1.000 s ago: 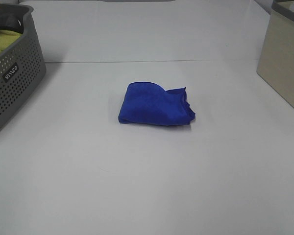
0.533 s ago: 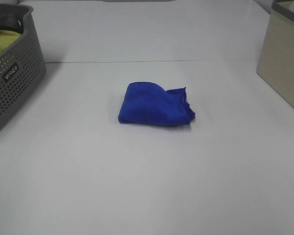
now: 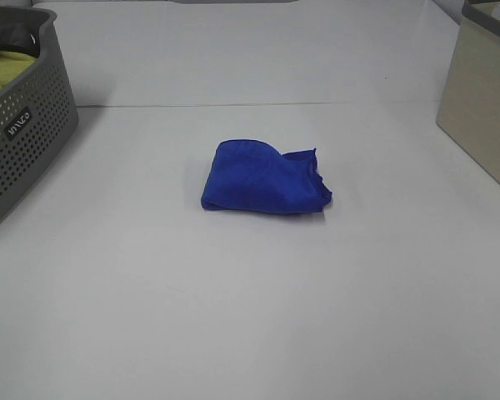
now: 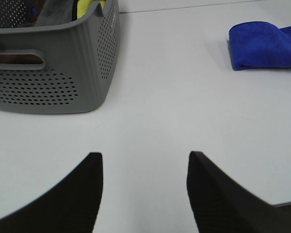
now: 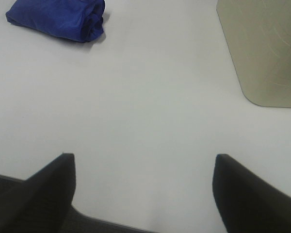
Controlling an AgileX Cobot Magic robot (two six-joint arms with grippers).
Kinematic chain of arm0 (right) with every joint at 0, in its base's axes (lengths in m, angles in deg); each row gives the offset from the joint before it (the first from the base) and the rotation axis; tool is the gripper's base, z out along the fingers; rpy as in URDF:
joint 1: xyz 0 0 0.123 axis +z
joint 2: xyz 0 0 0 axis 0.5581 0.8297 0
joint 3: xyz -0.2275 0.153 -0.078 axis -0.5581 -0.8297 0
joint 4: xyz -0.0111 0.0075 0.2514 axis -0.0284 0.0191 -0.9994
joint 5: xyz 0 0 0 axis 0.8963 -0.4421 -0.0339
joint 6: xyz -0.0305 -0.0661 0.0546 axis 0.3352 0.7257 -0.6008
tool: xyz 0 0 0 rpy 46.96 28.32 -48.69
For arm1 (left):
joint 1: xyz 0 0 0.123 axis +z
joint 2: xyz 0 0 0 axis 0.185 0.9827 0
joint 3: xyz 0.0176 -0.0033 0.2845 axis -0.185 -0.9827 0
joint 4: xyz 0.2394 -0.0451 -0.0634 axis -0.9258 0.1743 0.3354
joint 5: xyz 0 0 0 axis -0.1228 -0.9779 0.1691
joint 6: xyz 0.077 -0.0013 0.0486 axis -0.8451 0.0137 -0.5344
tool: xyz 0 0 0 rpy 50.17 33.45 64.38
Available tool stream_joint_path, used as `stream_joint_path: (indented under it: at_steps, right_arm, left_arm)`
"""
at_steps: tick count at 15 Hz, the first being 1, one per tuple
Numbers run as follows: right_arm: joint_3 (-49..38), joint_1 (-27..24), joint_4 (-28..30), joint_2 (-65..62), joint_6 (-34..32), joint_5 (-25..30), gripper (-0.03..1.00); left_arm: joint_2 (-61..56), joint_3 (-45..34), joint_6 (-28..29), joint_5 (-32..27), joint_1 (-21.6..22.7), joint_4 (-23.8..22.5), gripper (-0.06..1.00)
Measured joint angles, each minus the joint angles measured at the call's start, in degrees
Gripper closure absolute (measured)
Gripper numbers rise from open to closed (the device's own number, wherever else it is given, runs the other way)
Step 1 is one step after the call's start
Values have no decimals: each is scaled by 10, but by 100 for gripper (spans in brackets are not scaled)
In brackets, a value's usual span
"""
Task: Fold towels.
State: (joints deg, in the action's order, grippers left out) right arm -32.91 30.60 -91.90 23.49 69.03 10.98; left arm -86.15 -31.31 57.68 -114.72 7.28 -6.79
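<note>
A blue towel (image 3: 262, 179) lies folded into a small bundle in the middle of the white table (image 3: 250, 317). It also shows in the left wrist view (image 4: 264, 46) and the right wrist view (image 5: 58, 19). My left gripper (image 4: 143, 160) is open and empty over bare table, well away from the towel. My right gripper (image 5: 143, 162) is open and empty near the table's front edge, also far from the towel. Neither arm shows in the exterior view.
A grey perforated basket (image 3: 21, 133) with yellow-green cloth (image 3: 0, 71) inside stands at the left; it also shows in the left wrist view (image 4: 53, 77). A beige bin (image 3: 483, 108) stands at the right edge, also in the right wrist view (image 5: 264, 48).
</note>
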Motion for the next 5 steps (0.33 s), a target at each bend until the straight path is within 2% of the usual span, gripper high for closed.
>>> stream_joint_path:
  at_steps: [5]
  right_arm:
    - [0, 0, 0, 0, 0, 0, 21]
  left_arm:
    - [0, 0, 0, 1, 0, 0, 43]
